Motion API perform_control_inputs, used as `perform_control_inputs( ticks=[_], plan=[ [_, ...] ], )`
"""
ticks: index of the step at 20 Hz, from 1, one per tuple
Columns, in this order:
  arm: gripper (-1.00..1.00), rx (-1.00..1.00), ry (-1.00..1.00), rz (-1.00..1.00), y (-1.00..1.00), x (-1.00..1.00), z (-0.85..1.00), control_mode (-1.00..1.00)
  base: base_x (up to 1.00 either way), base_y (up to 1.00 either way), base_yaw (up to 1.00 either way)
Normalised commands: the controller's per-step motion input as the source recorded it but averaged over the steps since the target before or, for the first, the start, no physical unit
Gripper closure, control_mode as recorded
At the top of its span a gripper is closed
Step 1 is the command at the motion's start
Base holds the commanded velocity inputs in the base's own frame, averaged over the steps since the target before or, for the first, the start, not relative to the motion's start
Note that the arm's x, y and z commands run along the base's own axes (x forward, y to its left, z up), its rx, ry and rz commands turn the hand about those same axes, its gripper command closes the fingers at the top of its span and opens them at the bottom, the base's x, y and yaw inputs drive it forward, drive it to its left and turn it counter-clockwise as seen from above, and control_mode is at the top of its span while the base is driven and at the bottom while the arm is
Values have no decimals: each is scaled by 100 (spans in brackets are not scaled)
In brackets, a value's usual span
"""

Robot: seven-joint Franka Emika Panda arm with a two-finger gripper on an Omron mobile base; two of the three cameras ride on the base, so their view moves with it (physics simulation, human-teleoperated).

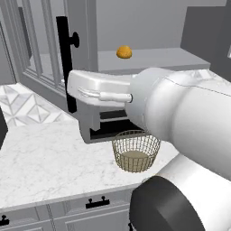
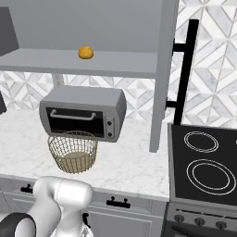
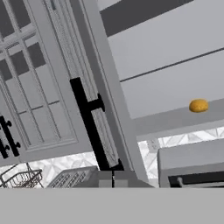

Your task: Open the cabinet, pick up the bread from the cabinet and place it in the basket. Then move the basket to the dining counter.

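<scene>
The grey cabinet stands open, its door [image 1: 83, 40] swung out edge-on with a long black bar handle [image 1: 66, 63] [image 2: 185, 69]. On the plain shelf [image 2: 115, 62] lies the bread [image 1: 124, 52] [image 2: 85, 52] [image 3: 198, 105], a small golden bun. The wire basket [image 1: 135, 151] [image 2: 73, 152] sits empty on the marble counter in front of the toaster oven. In the hand view my gripper [image 3: 113, 178] is shut, holding nothing, just below the lower end of the door handle [image 3: 89, 127] and well left of the bread. The dining counter is out of view.
A grey toaster oven [image 2: 83, 113] stands under the shelf, right behind the basket. A black stovetop [image 2: 203, 162] lies to the right. Glass-paned doors [image 1: 40, 45] are on the left, and a wire rack [image 3: 19, 179] shows low in the hand view.
</scene>
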Motion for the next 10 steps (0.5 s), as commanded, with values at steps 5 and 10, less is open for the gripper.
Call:
perform_control_inputs(
  ticks=[5, 10],
  plan=[
    [100, 3, 1, -1, -100, -18, 0, -100, 0, 0, 0],
    [100, 19, 6, 1, -72, 38, 0, -100, 0, 0, 0]
  ],
)
